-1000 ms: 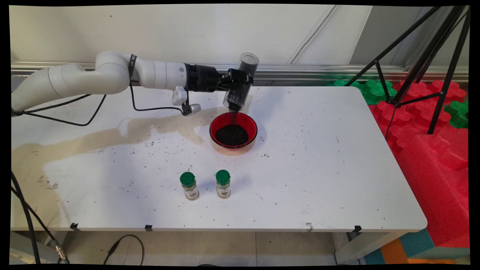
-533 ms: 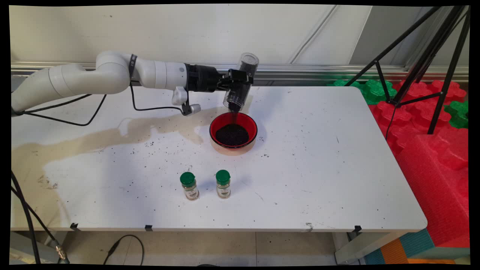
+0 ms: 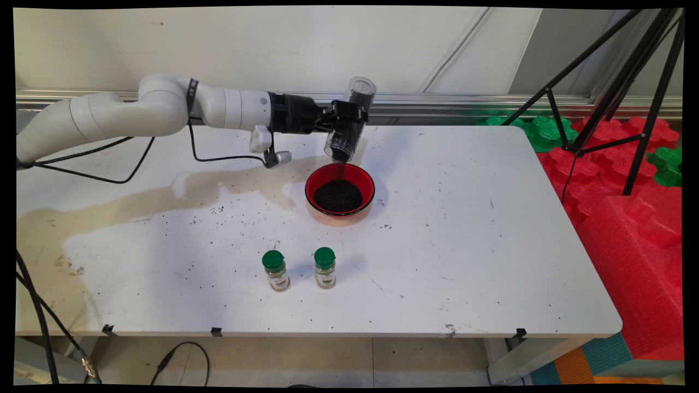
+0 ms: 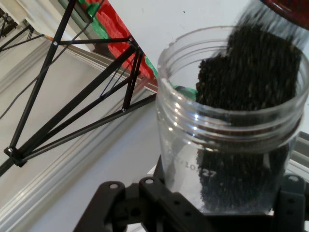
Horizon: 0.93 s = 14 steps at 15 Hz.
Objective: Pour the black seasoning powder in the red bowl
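Observation:
My gripper [image 3: 345, 117] is shut on a clear plastic jar [image 3: 349, 120], which is tipped mouth-down over a red bowl [image 3: 339, 189] at the table's middle back. Dark grains stream from the jar's mouth into the bowl, where a dark heap lies. In the hand view the jar [image 4: 227, 121] fills the right side with dark grains sliding towards its threaded mouth, and the gripper [image 4: 212, 205] clamps its middle.
Two small spice bottles with green caps [image 3: 276, 269] [image 3: 325, 267] stand side by side near the table's front. Dark specks lie scattered over the white table [image 3: 464, 245]. A black tripod [image 3: 617, 82] and red and green foam blocks [image 3: 628, 207] stand to the right.
The arm and jar hold almost still. Grains keep pouring into the bowl.

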Motion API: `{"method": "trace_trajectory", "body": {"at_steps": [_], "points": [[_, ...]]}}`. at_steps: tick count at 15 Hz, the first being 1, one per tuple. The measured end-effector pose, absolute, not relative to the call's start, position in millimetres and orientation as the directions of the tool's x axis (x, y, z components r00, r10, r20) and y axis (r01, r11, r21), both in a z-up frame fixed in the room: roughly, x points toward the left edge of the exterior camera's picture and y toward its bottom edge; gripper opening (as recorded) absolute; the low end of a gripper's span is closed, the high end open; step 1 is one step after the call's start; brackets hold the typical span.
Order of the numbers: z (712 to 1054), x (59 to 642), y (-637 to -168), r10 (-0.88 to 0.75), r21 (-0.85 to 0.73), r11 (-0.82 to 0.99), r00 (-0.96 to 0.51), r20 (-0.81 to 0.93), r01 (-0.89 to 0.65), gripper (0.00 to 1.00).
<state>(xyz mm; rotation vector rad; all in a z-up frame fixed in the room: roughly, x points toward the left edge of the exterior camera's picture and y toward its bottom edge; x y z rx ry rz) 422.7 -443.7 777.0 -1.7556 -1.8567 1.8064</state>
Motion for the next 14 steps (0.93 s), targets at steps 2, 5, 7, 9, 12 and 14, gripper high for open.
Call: {"method": "trace_trajectory", "body": {"at_steps": [2,5,7,9,12,14], "points": [[776.9,423.8,-443.4,0.680,-0.705,-0.279,-0.385,-0.624,0.652,0.00],[777.1,426.8,-442.8,0.698,-0.744,-0.227,-0.427,-0.574,0.628,0.00],[777.3,428.0,-442.8,0.706,-0.761,-0.203,-0.446,-0.550,0.616,0.00],[777.8,429.5,-442.7,0.718,-0.787,-0.165,-0.475,-0.509,0.594,0.00],[779.0,431.8,-442.1,0.735,-0.828,-0.099,-0.520,-0.434,0.551,0.00],[779.9,433.0,-441.7,0.745,-0.852,-0.053,-0.548,-0.381,0.520,0.00]]}}
